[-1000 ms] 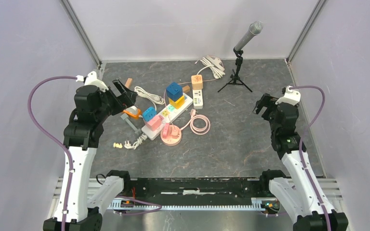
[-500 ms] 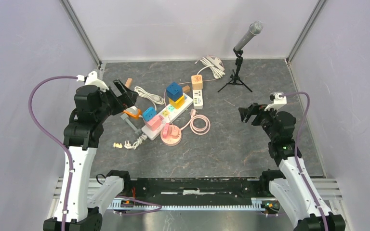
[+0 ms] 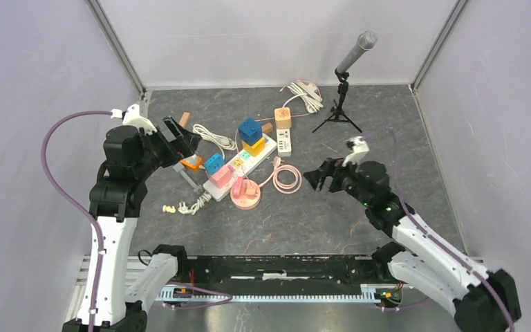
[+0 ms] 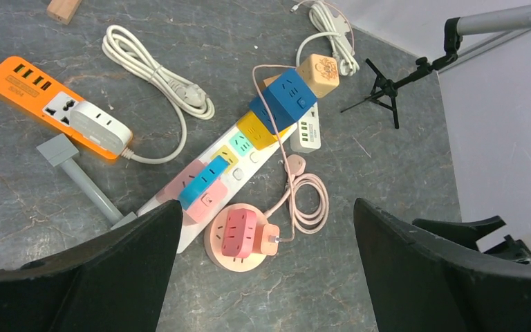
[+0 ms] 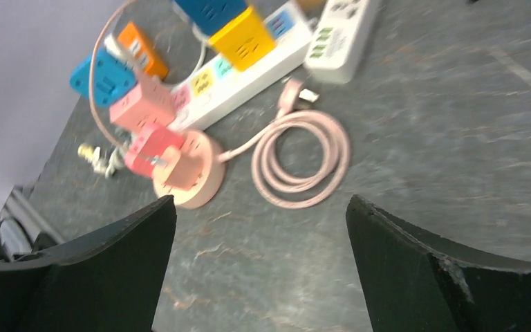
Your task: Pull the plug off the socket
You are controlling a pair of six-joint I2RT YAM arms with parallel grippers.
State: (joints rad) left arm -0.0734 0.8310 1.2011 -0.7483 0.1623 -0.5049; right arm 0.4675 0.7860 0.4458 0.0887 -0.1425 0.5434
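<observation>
Dark grey marbled bench [image 3: 283, 221], enclosed by pale walls on three sides.

- Right hand [image 3: 317, 181] is held above the bench right of centre. Fingers are spread wide, with nothing gripped. The socket cluster is framed in its wrist view, and the hand is well apart from it.
- Loose white cable ends [image 3: 174, 207] are seen near-left on the bench.
- Round pink socket [image 3: 245, 198] is set at the near edge of the cluster. Red plug [image 4: 240, 232] is seated on top of it, with a small pink plug [image 4: 271, 238] just beside it on the same socket.
- Pink cable coil [image 3: 287, 178] is laid just right of the round socket.
- Long white strip [image 3: 229, 168] is laid diagonally behind it and loaded with pink, blue and yellow cube adapters.
- Orange strip [image 3: 191, 161] is placed left of the white strip, with a white plug seated in it.
- Left hand [image 3: 183, 135] is held over the left-rear bench, high above the orange strip. Fingers are spread wide and nothing is pinched.
- Microphone [image 3: 356, 52] on a black tripod is set at the far right.
</observation>
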